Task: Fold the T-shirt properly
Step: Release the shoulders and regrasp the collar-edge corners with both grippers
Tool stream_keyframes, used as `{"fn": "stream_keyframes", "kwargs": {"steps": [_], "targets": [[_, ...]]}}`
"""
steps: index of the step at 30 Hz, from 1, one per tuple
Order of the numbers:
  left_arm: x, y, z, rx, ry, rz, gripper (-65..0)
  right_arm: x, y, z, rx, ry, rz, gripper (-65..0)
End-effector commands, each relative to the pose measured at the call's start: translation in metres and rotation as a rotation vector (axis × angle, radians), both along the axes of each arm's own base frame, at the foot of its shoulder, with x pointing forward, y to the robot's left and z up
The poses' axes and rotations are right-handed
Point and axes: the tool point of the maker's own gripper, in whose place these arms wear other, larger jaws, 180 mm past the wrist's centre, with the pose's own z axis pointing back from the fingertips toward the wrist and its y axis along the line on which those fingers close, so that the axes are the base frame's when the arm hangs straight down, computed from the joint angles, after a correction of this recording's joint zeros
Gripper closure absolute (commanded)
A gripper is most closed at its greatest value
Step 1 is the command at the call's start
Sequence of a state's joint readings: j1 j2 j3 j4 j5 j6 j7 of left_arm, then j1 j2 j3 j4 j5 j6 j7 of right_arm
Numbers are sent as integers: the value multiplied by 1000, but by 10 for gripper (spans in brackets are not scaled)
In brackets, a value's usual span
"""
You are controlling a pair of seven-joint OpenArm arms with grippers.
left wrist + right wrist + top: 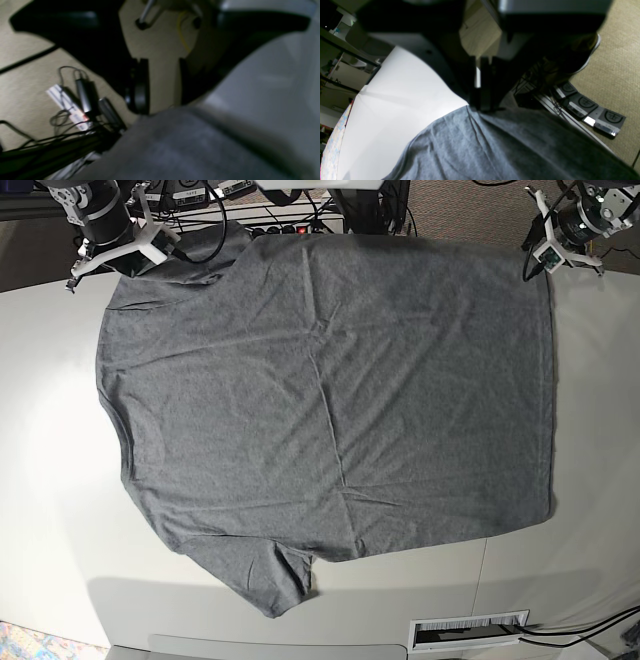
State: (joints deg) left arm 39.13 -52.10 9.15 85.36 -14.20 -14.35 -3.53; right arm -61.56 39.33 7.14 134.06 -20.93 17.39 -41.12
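One T-shirt (330, 400) is lying flat on white table (50, 510); right gripper (482, 105) is pinching its edge, left gripper (163, 85) is standing spread; power strip (67, 107) on floor.

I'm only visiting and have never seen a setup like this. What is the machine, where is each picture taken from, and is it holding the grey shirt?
It is a robot with two arms. The base view looks down on a white table where a grey T-shirt lies spread flat. The other two pictures come from cameras on the wrists.

The right gripper is pinched shut on the T-shirt's edge by a hem corner at the table's far side. The left gripper is open at the far shoulder, with only floor between its jaws, holding nothing.
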Motion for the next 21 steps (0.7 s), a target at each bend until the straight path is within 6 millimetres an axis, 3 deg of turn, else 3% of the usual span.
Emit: {"fn": "stream_keyframes", "kwargs": {"steps": [1, 11, 13, 16, 21], "targets": [[13, -3, 11, -43, -42, -7, -185, 5, 2, 7, -1, -26, 12, 0], [-11, -31, 10, -175, 65, -65, -183, 5, 1, 7, -4, -28, 13, 0], [-15, -33, 10, -181, 85, -76, -136, 5, 1, 7, -4, -28, 14, 0], [-22, -29, 6, -156, 123, -84, 0, 5, 1, 7, -4, -28, 14, 0], [-33, -26, 5, -135, 163, -104, 0, 5, 1, 7, -4, -28, 14, 0]]}}
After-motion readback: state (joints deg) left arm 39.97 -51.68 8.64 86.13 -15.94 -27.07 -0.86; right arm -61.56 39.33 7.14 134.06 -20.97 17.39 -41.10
